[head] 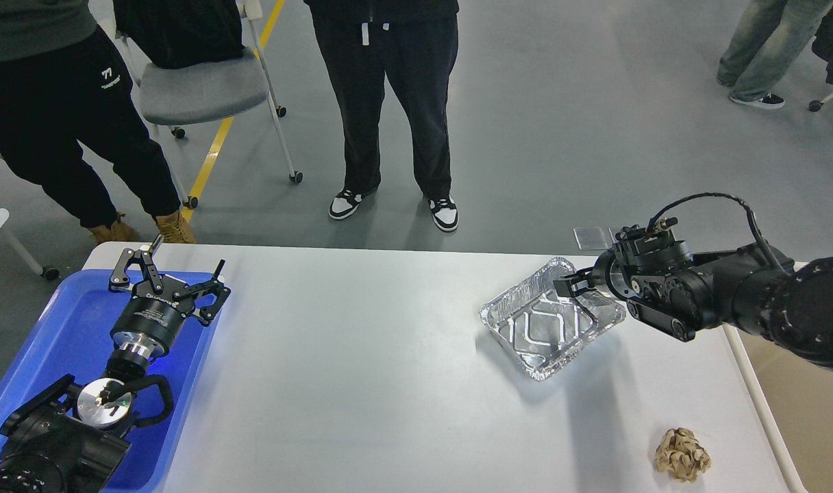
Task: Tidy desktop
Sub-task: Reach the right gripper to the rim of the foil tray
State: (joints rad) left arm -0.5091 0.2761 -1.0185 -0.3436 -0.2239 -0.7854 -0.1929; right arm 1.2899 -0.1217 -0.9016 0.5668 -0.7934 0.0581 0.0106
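The desktop (362,356) is a wide white-grey tabletop. An empty silver foil tray (550,322) lies on its right half. A crumpled brown paper ball (682,454) lies near the front right corner. My right gripper (568,285) hangs over the foil tray's far right rim. Its dark fingers can be seen over the rim. My left gripper (170,277) is open and empty above the far end of the blue tray (60,329).
The blue tray lies along the desktop's left edge. A beige bin (810,404) stands off the right edge. People and a wheeled grey chair (204,89) stand beyond the far edge.
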